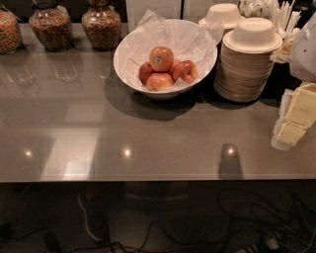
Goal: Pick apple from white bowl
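Observation:
The white bowl (126, 75) stands at the back middle of the grey counter (148, 133), lined with crumpled white paper. Several red-yellow apples lie in it: one on top (161, 58), one to the right (185, 70), one in front (159, 81) and one on the left, partly hidden (144, 72). My gripper (296, 116), white with pale yellow parts, enters from the right edge, above the counter. It is well to the right of the bowl and a little nearer the front, touching nothing.
A tall stack of tan plates (244, 74) stands right of the bowl, with an upturned cream bowl (253, 33) on it and another (224, 15) behind. Plastic cutlery (279, 17) is at back right. Glass jars (101, 24) line the back left. Cables lie below the counter's front edge (148, 179).

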